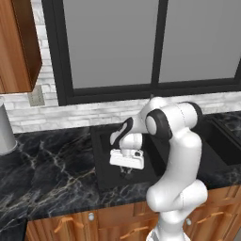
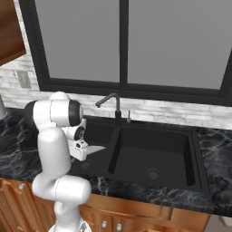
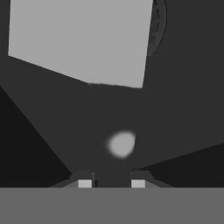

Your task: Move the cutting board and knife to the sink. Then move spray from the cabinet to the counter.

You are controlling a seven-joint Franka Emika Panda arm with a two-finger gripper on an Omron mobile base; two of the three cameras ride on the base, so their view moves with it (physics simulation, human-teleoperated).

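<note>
The counter [image 1: 52,169] looks like polished black marble with pale and golden veins, faintly glossy. The sink [image 2: 154,158] is smooth matt black, and so is its faucet [image 2: 111,104]. At 10 o'clock in the left base view, the cabinet [image 1: 16,44] is reddish-brown wood with a satin sheen. The wall [image 1: 70,115] is rough whitish brick. The robot arm [image 1: 181,155] is glossy white plastic.

Black sink [image 2: 154,136], black pale-veined counter [image 1: 47,174]
</note>
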